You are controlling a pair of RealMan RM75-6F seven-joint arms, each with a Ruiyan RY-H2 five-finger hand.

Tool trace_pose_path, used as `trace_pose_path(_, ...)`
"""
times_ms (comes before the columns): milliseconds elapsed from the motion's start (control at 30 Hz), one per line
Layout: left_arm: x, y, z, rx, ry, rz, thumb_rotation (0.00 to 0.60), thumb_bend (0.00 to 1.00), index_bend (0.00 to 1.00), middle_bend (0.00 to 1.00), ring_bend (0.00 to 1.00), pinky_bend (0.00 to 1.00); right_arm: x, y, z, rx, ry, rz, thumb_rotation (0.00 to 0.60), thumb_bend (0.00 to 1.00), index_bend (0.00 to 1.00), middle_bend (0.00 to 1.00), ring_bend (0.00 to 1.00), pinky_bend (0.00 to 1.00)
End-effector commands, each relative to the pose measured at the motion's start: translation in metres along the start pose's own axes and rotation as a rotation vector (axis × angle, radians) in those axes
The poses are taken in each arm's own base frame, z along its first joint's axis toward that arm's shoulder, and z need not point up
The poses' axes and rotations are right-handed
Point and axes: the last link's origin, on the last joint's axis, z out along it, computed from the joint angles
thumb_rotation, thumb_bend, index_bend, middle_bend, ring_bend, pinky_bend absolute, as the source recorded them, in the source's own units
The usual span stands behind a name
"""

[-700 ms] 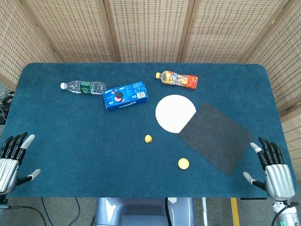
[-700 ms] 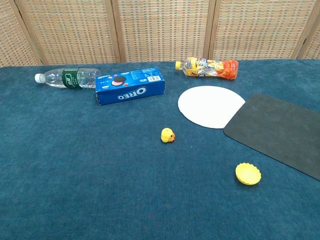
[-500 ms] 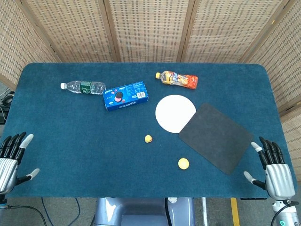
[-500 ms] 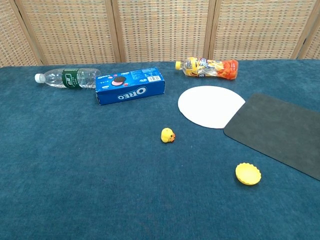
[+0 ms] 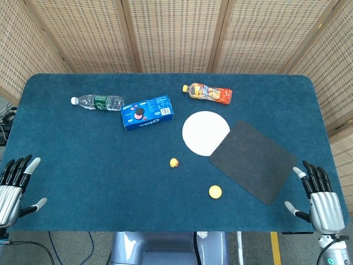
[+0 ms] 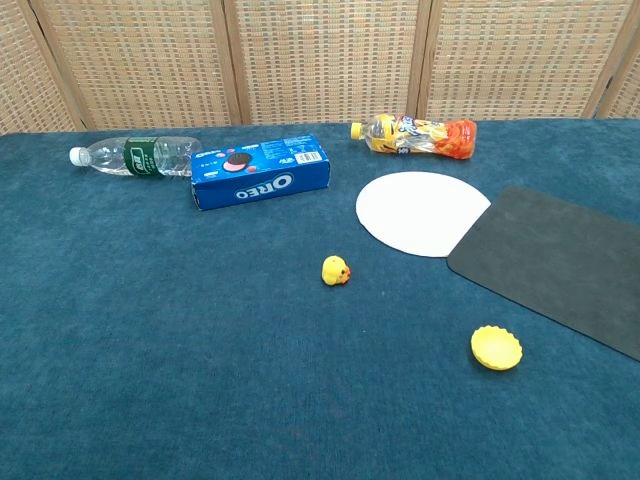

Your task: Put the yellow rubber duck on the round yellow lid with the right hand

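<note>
Both hands: left hand (image 5: 12, 186) and right hand (image 5: 321, 197) rest at the table's (image 5: 83, 165) near corners, fingers spread, grasping nothing.
Duck: yellow rubber duck (image 5: 174, 162) sits mid-table on bare cloth, apart from everything.
Lid: round yellow lid (image 5: 215, 191) lies nearer the front edge, beside the black mat (image 5: 251, 160).
Writing: blue box (image 6: 260, 172) reads "OREO".
</note>
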Motion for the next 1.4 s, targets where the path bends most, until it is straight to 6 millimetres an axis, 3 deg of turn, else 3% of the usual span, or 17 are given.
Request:
trace_pose_path(33,0.0,0.001,0.0,-0.002,-0.004,0.003,0.6,0.05,0.0,0.0,0.0,0.0,0.0,0.0,0.0,0.003,-0.003,0.004,0.6,0.06,0.14,0.0,0.0,0.0)
trace_pose_path(367,0.003,0.0,-0.001,0.001,0.005,-0.002,0.6,0.05,0.0,0.0,0.0,0.0,0.0,-0.004,0.002,0.018,-0.014,0.02,0.6,0.06,0.19,0.0,0.0,0.0)
trace_pose_path(567,0.004,-0.001,-0.002,0.003,0.009,-0.005,0.6,0.05,0.0,0.0,0.0,0.0,0.0,-0.018,0.022,0.056,-0.025,0.038,0.6,0.06,0.21,0.0,0.0,0.0)
trace_pose_path(833,0.003,-0.001,-0.001,-0.001,0.005,-0.008,0.6,0.05,0.0,0.0,0.0,0.0,0.001,-0.072,0.073,0.172,-0.059,0.036,0.6,0.06,0.14,0.0,0.0,0.0)
trace_pose_path(1067,0.003,-0.003,0.0,0.004,0.006,-0.016,0.6,0.05,0.0,0.0,0.0,0.0,-0.027,-0.12,0.12,0.202,-0.188,0.0,0.6,0.06,0.21,0.0,0.0,0.0)
trace_pose_path(1400,0.003,-0.005,0.002,0.009,0.0,-0.034,0.6,0.05,0.0,0.0,0.0,0.0,-0.057,-0.171,0.157,0.188,-0.269,-0.023,0.6,0.08,0.29,0.0,0.0,0.02)
